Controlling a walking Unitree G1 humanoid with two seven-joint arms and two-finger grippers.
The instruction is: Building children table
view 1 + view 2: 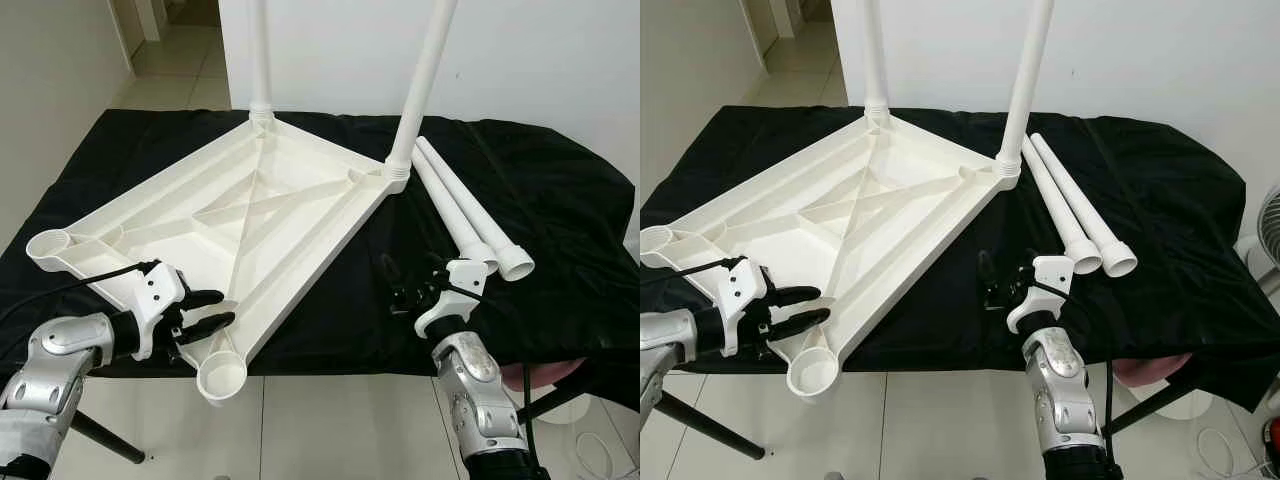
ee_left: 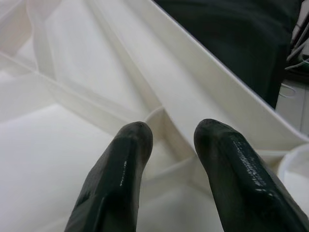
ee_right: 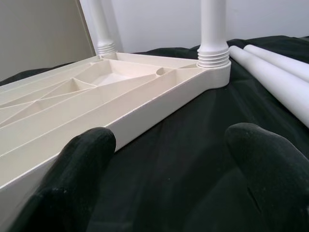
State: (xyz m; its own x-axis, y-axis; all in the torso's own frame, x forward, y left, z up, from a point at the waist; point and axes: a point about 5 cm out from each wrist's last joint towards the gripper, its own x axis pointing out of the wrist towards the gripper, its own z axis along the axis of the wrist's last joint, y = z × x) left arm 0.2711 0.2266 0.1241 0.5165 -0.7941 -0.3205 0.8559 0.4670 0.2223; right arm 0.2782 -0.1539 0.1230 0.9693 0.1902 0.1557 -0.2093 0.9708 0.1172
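A white children's table top point(image 1: 250, 210) lies upside down on a table draped in black cloth point(image 1: 540, 180). Two white legs point(image 1: 261, 60) point(image 1: 425, 80) stand screwed into its far corners. Its near corner socket point(image 1: 222, 378) and left corner socket point(image 1: 50, 245) are empty. Two loose legs point(image 1: 455, 210) lie side by side on the cloth to the right. My left gripper point(image 1: 215, 308) is open, its fingers point(image 2: 120, 179) hovering over the top's ribbed underside just behind the near socket. My right gripper point(image 1: 410, 275) is open above the cloth, between the top's right edge and the loose legs' capped ends.
The near socket overhangs the cloth table's front edge, above tiled floor point(image 1: 330, 420). A white wall point(image 1: 540, 50) stands behind, with a doorway point(image 1: 170, 40) at the far left. A fan point(image 1: 1265, 230) stands at the right, and a pink object point(image 1: 540, 375) sits under the table.
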